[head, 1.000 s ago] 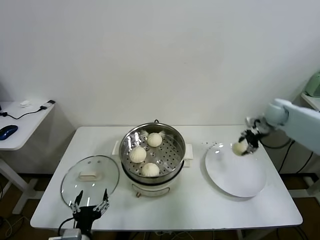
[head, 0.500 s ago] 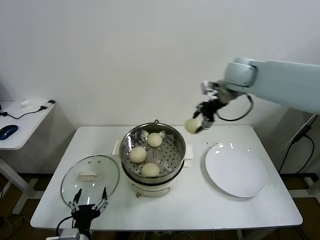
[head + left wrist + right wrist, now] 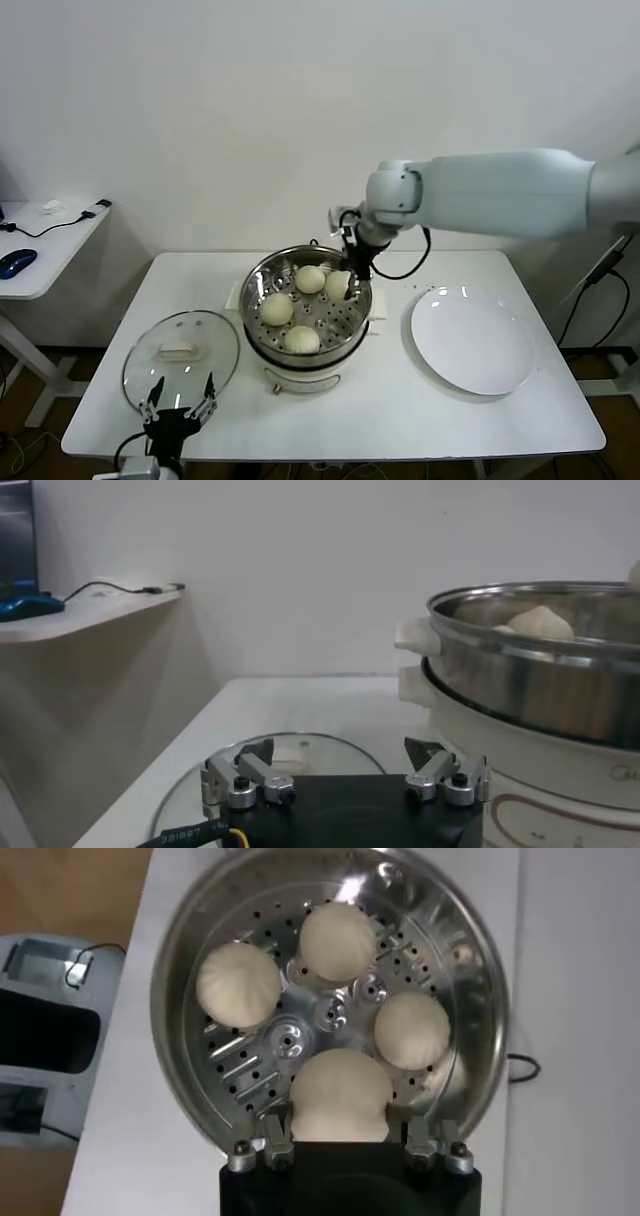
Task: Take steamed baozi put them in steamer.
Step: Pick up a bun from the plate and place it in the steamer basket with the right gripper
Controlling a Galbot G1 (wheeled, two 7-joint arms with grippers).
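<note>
The shiny steel steamer [image 3: 262,278] stands mid-table on its cream base, with three cream-white baozi on its perforated tray: one at the back [image 3: 309,279], one at the left [image 3: 277,309] and one at the front [image 3: 301,340]. My right gripper [image 3: 342,284] is shut on a fourth baozi [image 3: 340,1094] and holds it over the steamer's right side, just above the tray [image 3: 290,1038]. In the right wrist view the three other buns lie around the tray's middle. My left gripper [image 3: 178,405] is open and empty, low at the table's front left edge.
A round glass lid [image 3: 181,349] with a white handle lies on the table left of the steamer, just beyond my left gripper. A bare flat white plate [image 3: 471,343] lies to the right of the steamer. A side table with a mouse [image 3: 16,264] stands at far left.
My right gripper carried the baozi from over the plate, up and to the left, then down to the steamer's right side. The left arm has not moved.
</note>
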